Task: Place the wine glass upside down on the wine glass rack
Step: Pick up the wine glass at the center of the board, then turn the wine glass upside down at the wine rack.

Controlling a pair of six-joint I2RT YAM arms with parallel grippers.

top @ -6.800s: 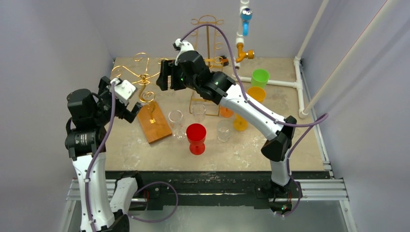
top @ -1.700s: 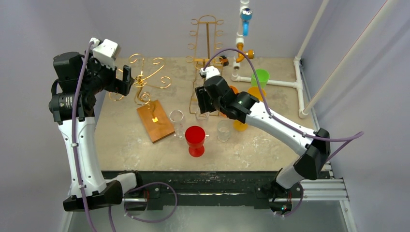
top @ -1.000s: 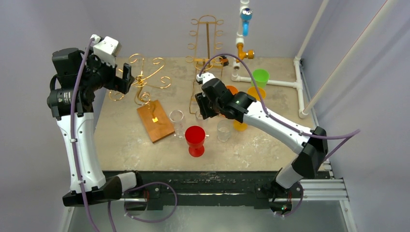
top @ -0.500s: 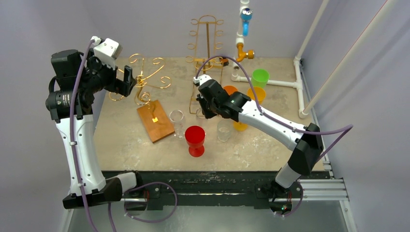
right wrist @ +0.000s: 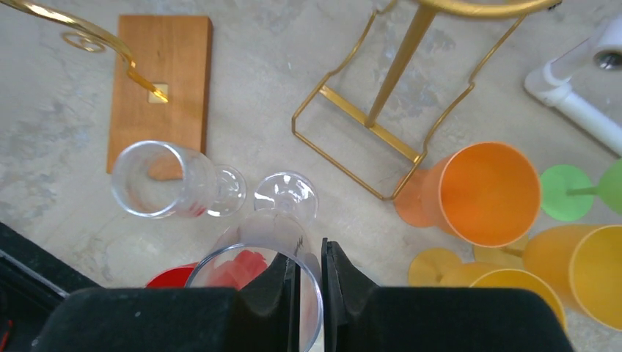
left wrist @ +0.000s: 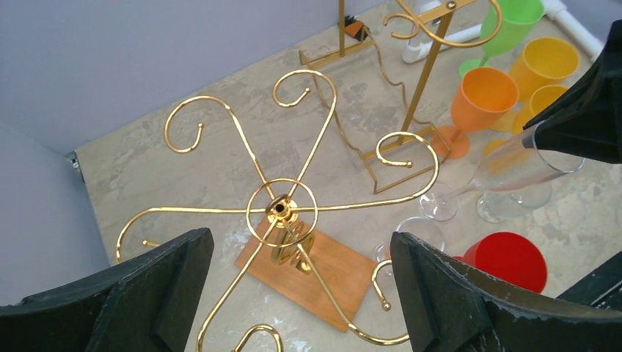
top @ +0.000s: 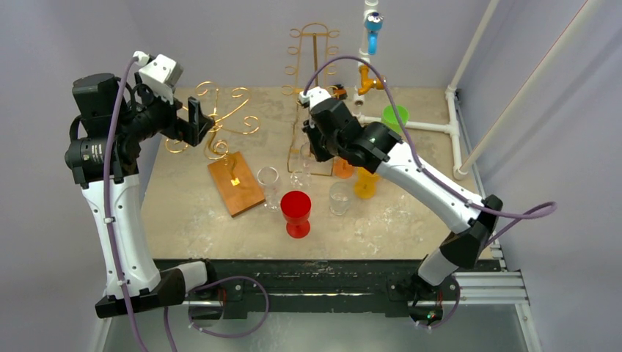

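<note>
Right gripper (right wrist: 308, 253): jaws closed on the rim wall of the clear wine glass (right wrist: 273, 231), one finger inside the bowl, the other outside. Glass hangs from the grip rim-up and tilted, foot lowest, over the table (top: 411, 220); cannot tell for certain whether the foot is clear of the surface. In the left wrist view the glass slants down from the right gripper toward the lower left. Glass is not on the wine glass rack (left wrist: 281, 210); it sits to the right of it, near the base of the tall gold stand (right wrist: 400, 70). Rack: gold scroll arms spreading from a centre hub, standing on a wooden base (left wrist: 323, 268). Left gripper (left wrist: 299, 249): jaws wide open, holding nothing, raised above the rack with the hub between the fingers in its own view. Below the held glass: a second clear glass (right wrist: 158, 180) just beside the wooden base and a red cup (top: 297, 205). Orange cup (right wrist: 488, 192) stands right of the stand's foot, with yellow and green cups beyond it
</note>
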